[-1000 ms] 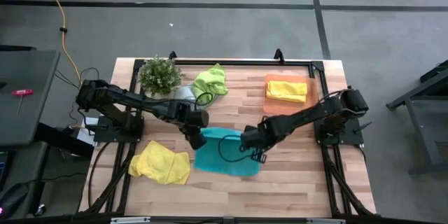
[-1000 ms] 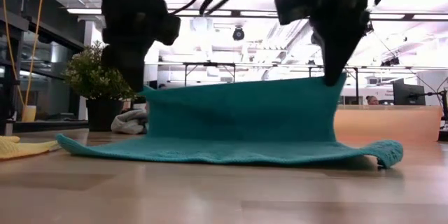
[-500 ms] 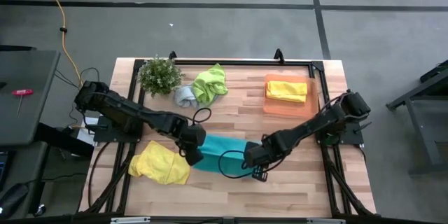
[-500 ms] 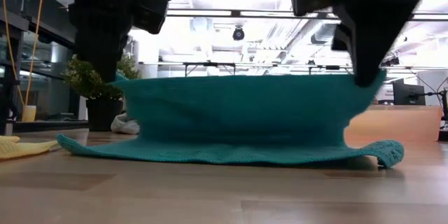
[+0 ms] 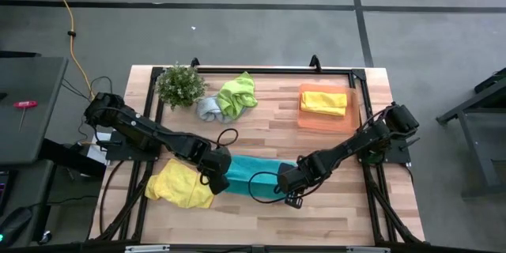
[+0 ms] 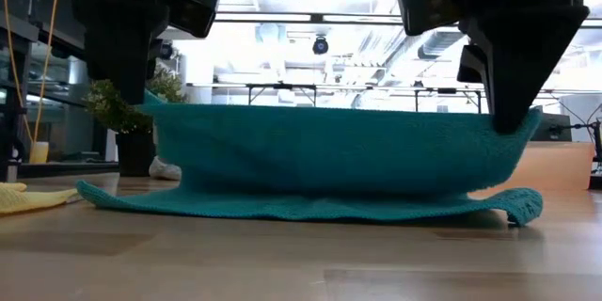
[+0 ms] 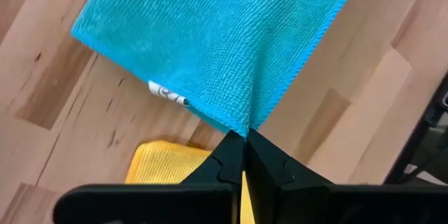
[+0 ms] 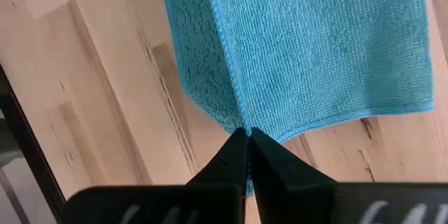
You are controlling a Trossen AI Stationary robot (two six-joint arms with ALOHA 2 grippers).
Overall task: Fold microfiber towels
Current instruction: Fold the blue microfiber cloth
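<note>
The teal towel (image 5: 251, 175) lies near the front middle of the counter (image 5: 332, 205), its lower layer flat on the wood while its far edge is lifted and carried over toward the front, so that from the low view the raised layer (image 6: 329, 150) hangs as a wide sheet above the flat one, sagging slightly in the middle. The left gripper (image 5: 215, 180) has its jaws clenched on one upper corner of that raised edge, and the right gripper (image 5: 288, 182) has its jaws clenched on the other corner; in each wrist view the dark fingers (image 7: 241, 161) meet in a point with the teal cloth pinched between them (image 8: 246, 150). The towel's white label (image 7: 168, 94) shows at one edge of the lower layer. Just beside the left gripper, toward the counter's left front, lies a crumpled yellow towel (image 5: 178, 186), close to the teal towel's left edge. Bare wood stays open in front of the teal towel and to its right. Well apart at the back of the counter sit a lime green towel (image 5: 239, 92) touching a pale grey towel (image 5: 208, 108), with a small leafy plant (image 5: 180, 84) near them at the back left corner. A folded yellow towel (image 5: 324, 101) rests on an orange tray (image 5: 304, 118) at the back right.
</note>
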